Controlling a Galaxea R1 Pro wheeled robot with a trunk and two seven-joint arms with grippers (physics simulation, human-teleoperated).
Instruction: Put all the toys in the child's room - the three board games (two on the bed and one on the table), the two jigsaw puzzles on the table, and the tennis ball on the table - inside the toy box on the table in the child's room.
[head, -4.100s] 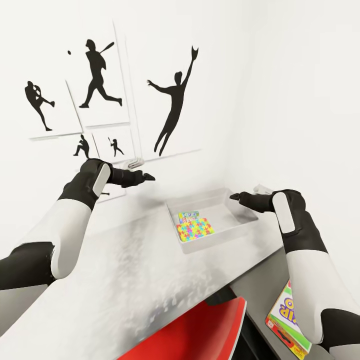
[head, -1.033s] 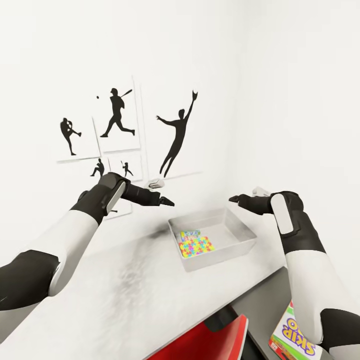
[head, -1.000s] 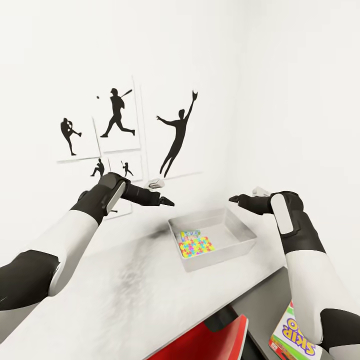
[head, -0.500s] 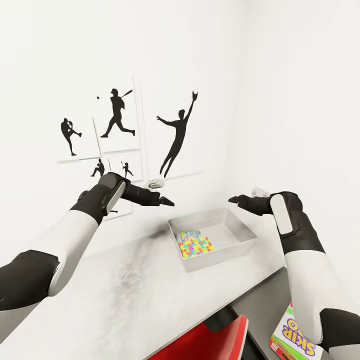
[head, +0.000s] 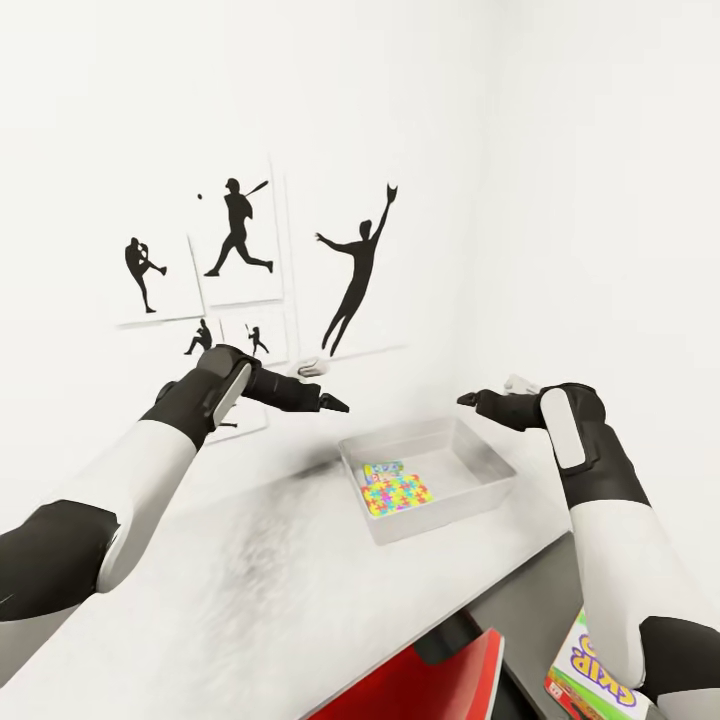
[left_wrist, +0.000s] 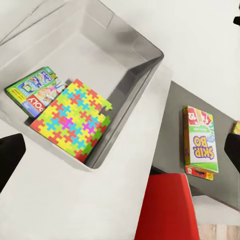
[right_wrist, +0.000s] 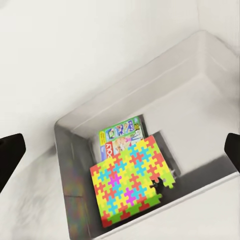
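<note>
The light grey toy box (head: 442, 520) stands on the pale table (head: 220, 600) near the wall. Inside it lies a jigsaw puzzle (head: 398, 494) with a bright multicoloured lid, resting partly on a green-edged board game (head: 381, 467). The left wrist view shows the same puzzle (left_wrist: 74, 121) and game (left_wrist: 31, 93). A Skip-Bo game box (head: 592, 682) lies flat on the dark grey top (head: 520, 600). My left gripper (head: 336, 403) hovers open and empty above the table left of the box. My right gripper (head: 467, 399) hangs open and empty over the box's far right side. The tennis ball and the bed are out of view.
A red chair (head: 420, 690) is tucked under the table's front edge, below the toy box. Black silhouette sports posters (head: 240, 240) hang on the white wall behind. A sliver of another colourful box (left_wrist: 237, 128) shows beside the Skip-Bo box (left_wrist: 200, 142).
Over four seconds the camera has backed off, so the toy box looks lower. In the last second the picture shifts only slightly. Both arms hold their pose, grippers open.
</note>
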